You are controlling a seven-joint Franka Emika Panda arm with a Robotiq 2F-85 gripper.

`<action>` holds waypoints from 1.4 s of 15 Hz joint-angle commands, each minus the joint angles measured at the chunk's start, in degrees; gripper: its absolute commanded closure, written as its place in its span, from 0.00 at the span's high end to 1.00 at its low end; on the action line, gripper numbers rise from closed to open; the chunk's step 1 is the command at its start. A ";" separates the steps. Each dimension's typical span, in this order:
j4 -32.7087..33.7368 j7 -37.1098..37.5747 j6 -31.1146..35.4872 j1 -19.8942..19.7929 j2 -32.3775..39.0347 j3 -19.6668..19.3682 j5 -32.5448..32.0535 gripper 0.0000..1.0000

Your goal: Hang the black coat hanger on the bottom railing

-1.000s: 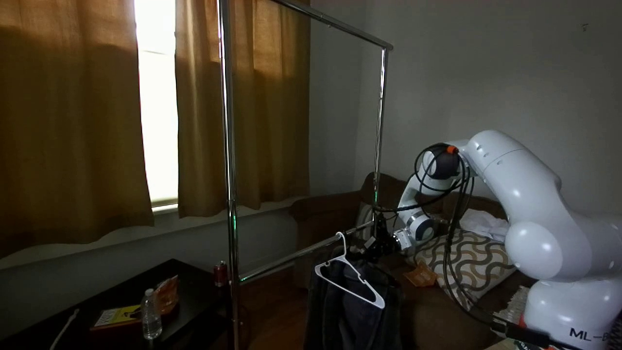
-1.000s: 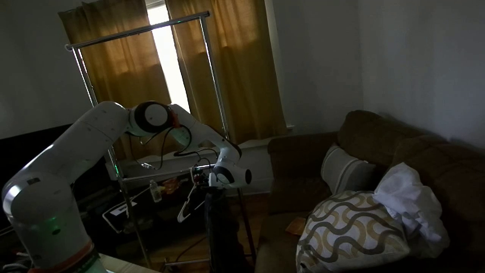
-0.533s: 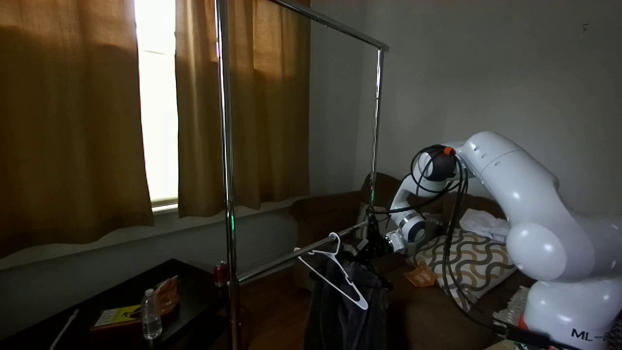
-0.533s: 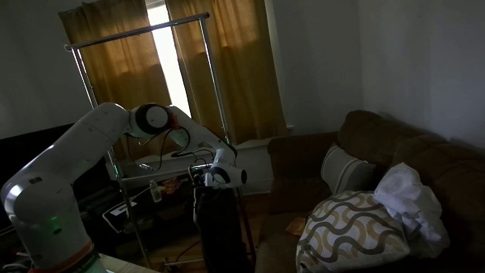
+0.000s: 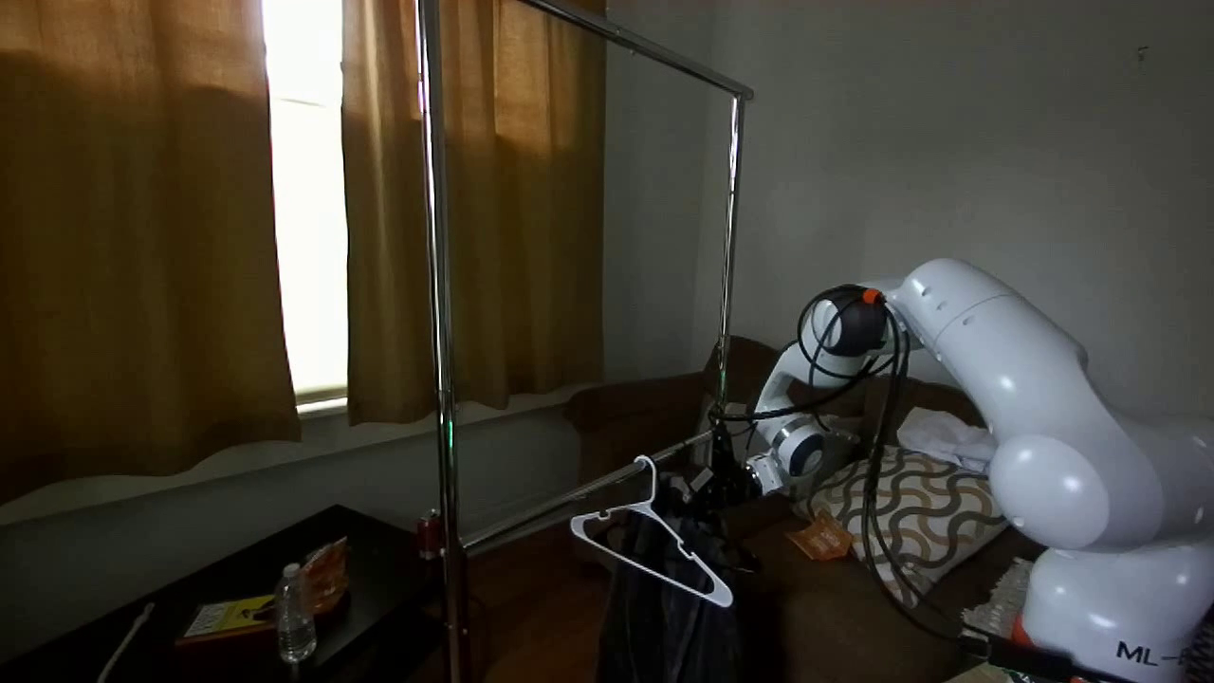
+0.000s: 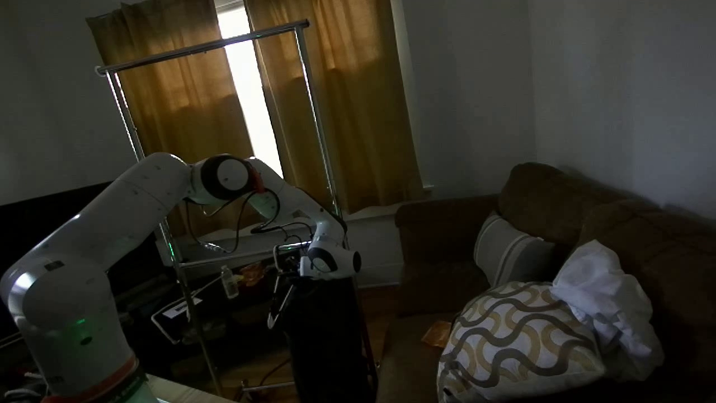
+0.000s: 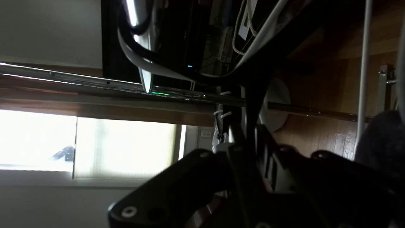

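Note:
The black coat hanger (image 7: 258, 79) shows in the wrist view as a dark shape with pale edges. My gripper (image 7: 249, 136) is opening round it; in both exterior views the gripper (image 5: 707, 479) (image 6: 288, 266) is at the bottom railing (image 5: 588, 489) (image 6: 235, 258). In the wrist view the hanger's hook curls round the bottom railing (image 7: 145, 76); whether its weight rests there I cannot tell. Dark cloth (image 5: 664, 607) hangs below the gripper and hides most of the hanger in the exterior views.
A white hanger (image 5: 650, 560) hangs on the bottom railing beside the gripper, in front of the cloth. The rack's near post (image 5: 441, 332) stands left of it. A dark table (image 5: 379, 541) with bottle and can, and a brown sofa (image 6: 447, 240), are close by.
My gripper and the dark cloth have moved left in both exterior views, along the railing. The white hanger has slid left and swung. The rack has shifted slightly left.

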 commanded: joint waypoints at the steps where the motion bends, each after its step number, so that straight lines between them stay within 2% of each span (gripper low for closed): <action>1: 0.76 -0.95 0.33 0.19 0.29 -0.42 -0.87 0.48; 8: -2.91 -5.65 1.07 -0.05 -4.03 -2.21 -2.44 0.99; 14: -8.87 -17.38 4.82 0.58 -10.31 -5.36 -7.14 1.00; 21: -19.74 -34.21 13.72 1.13 -22.54 -7.35 -12.19 1.00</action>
